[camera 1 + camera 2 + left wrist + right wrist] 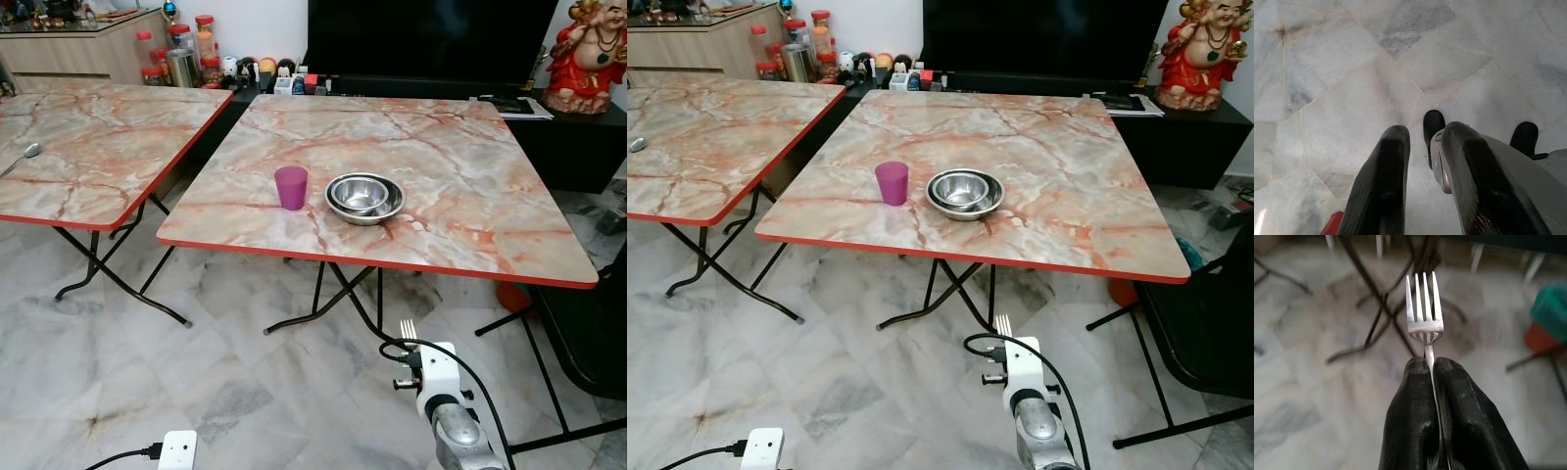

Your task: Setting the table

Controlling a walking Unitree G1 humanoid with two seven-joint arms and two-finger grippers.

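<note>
Right fingers [1430, 363]: I am clenching the fork [1423, 308], tines sticking out beyond my fingertips.
Left fingers [1422, 134]: I am hanging slightly parted over the floor [1352, 73].

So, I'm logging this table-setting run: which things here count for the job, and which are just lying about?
For the job:
- fork, clamped in the right gripper
- purple cup on the near table
- steel bowls, nested beside the cup
- spoon on the left table, possibly

Just lying about:
- jars
- red figurine
- television
</note>
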